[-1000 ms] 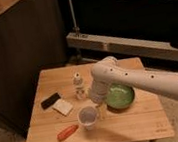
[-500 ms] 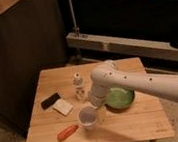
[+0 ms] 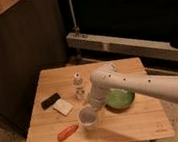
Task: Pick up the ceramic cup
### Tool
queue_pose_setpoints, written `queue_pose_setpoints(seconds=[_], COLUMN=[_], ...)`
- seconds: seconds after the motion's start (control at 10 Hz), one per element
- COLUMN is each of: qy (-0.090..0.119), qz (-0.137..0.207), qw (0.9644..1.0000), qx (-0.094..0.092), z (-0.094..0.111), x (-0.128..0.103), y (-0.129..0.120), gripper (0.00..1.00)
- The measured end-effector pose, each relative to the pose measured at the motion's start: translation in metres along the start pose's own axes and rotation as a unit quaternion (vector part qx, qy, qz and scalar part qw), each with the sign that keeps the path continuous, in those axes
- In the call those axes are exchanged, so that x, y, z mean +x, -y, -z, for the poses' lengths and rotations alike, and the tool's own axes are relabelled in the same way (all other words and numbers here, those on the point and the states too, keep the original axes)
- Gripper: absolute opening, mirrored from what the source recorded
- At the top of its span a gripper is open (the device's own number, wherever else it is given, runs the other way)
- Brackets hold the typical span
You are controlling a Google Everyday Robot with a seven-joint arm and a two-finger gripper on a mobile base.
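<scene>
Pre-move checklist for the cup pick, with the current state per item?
1. Ceramic cup upright on the table: ok.
2. Gripper positioned at the cup, just above its far rim: ok.
3. Gripper contact with the cup: cannot tell, the arm hides it.
4. Orange object apart from the cup: ok, bare wood shows between them.
5. Clear bottle out of the lift path: ok, it stands behind the cup and close beside the arm.
6. Green bowl apart from the cup: ok, bare wood shows between them.
</scene>
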Motion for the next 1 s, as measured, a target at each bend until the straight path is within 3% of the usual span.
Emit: queue_pose_setpoints(seconds=[0.2,0.5,1.0], qy=[-0.001,-0.006,-0.005], qz=[0.001,0.002,0.004], qw=[1.0,1.0,1.0], qx=[0.0,0.0,0.0], z=[-0.002,-0.0036,-0.0105], x=[-0.0022,-0.0046,-0.0101], y=[0.0001,-0.0001,0.0011], gripper=[0.52,0.33,0.33])
